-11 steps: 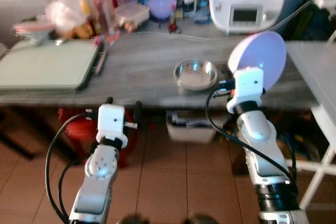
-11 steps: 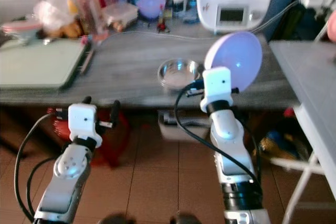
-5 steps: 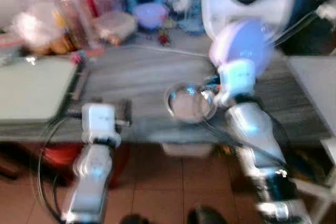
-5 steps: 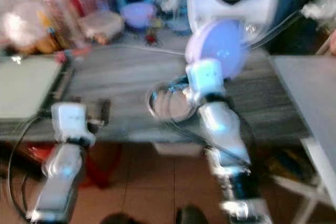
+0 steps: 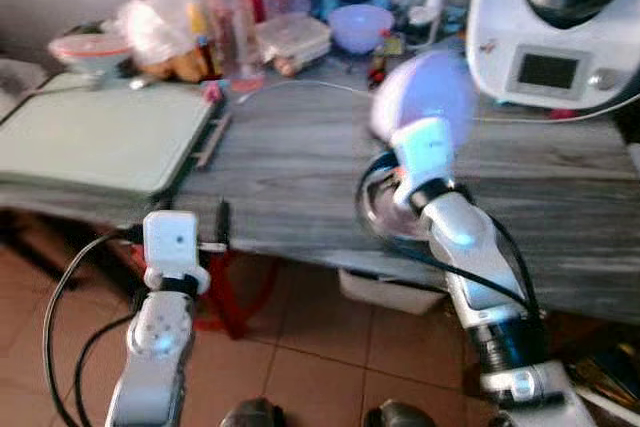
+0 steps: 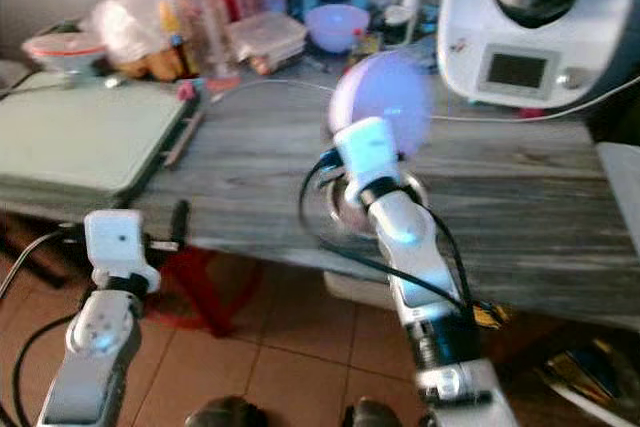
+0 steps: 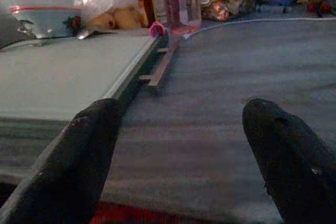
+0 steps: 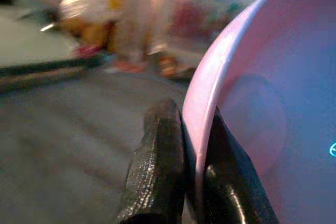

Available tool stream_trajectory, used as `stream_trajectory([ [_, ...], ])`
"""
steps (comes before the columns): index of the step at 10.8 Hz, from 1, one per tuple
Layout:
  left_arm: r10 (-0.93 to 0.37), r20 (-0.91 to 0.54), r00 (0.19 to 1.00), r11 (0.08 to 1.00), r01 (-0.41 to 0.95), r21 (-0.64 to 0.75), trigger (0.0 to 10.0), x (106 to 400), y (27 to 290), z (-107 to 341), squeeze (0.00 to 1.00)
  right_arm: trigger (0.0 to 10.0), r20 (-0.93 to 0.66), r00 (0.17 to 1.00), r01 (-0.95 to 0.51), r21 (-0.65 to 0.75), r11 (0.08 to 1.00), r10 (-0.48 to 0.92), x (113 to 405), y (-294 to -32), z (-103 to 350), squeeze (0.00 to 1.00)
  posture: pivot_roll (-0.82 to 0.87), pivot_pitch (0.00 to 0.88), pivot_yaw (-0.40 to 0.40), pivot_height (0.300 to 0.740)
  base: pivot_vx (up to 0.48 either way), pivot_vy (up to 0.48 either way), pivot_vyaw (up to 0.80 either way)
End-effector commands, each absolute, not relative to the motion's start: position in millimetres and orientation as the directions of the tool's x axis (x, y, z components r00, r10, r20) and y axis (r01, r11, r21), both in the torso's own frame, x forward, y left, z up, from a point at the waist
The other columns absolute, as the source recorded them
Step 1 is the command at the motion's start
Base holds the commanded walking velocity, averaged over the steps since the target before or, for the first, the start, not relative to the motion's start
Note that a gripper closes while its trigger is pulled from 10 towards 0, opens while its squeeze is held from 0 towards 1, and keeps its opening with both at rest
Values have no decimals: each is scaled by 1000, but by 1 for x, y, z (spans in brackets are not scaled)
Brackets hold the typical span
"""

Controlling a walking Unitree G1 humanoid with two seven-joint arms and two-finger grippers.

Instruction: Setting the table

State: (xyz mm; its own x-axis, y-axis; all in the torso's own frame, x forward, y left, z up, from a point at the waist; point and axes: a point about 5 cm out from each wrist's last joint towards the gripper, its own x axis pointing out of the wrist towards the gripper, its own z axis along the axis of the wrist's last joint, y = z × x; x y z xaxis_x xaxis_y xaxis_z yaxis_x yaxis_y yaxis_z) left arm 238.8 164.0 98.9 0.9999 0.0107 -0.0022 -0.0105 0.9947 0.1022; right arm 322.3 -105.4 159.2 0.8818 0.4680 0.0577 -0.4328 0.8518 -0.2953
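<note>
The step in hand looks like carrying a dish to its place on the table: the right gripper (image 8: pixel 181 174) has its two black fingers closed on the rim of a lilac bowl (image 5: pixel 422 95), held on edge and raised over the grey wooden table (image 5: pixel 290 162), just above a small metal bowl (image 6: pixel 345 209) at the near edge. The bowl is smooth, pale purple, with a pinkish rim in the right wrist view, and blurred in the head views. Next, I judge, it must be tipped flat and lowered onto bare table, clear of the metal bowl and the white cable (image 5: pixel 330 87). The left gripper (image 7: pixel 181 161) hovers low by the near edge, fingers wide apart, holding nothing.
</note>
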Motion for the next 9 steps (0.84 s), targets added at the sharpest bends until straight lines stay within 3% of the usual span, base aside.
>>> stream_trajectory([
  [1, 3, 0, 1000, 994, -3, 106, 10000, 237, 164, 103, 0, 10000, 40, 831, -507, -356, 785, 554, 327, -97, 167, 0, 45, 96, 46, 740, 0, 0, 0],
  [2, 4, -11, 1000, 995, -3, 104, 10000, 235, 164, 102, 0, 10000, 3, 791, -549, -438, 712, 612, 334, -93, 171, 0, 57, 104, 48, 740, 0, 0, 0],
  [6, 8, -42, 999, 993, -3, 115, 10000, 228, 168, 102, 0, 10000, -176, 700, -663, -519, 539, 692, 355, -82, 171, 0, 88, 118, 48, 740, 0, 0, 0],
  [9, -2, -66, 998, 994, 9, 105, 10000, 225, 167, 100, 0, 10000, -286, 684, -705, -498, 505, 671, 355, -87, 157, 0, 87, 124, 49, 740, 0, 0, 0],
])
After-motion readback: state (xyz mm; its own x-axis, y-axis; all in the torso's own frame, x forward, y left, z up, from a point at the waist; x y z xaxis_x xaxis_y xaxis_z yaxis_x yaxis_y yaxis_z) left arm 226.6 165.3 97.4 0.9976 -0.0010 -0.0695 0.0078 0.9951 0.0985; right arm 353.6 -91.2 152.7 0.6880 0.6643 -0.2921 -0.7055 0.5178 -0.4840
